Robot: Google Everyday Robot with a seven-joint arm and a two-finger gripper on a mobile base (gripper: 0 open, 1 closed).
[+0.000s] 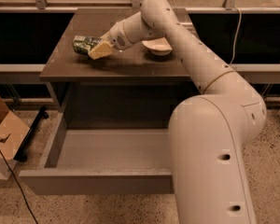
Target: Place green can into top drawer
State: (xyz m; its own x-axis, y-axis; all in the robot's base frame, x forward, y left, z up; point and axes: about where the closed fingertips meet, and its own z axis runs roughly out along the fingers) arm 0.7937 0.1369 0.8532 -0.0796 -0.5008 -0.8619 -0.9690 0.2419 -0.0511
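The gripper (98, 51) is at the left part of the cabinet top (130, 65), right at the can (82, 44). One pale pad covers the right end of the can. The gripper is already clamped on the can. The can lies tilted on the brown top, close to its left edge, and not yet in the drawer (93, 182).

To the right of the gripper, well apart from the can, stands the white bowl (157, 45). The arm reaches across just in front of it. Below, the drawer is pulled fully out and its grey floor is bare. A cardboard box (4, 134) sits on the floor at the left.

I judge that the step in hand is to lift the can. The can is dented and round, so it may roll or slip towards the left edge. The grip should therefore stay firm. A clear lift is needed before carrying it forward over the cabinet edge, then down low into the drawer before letting go.
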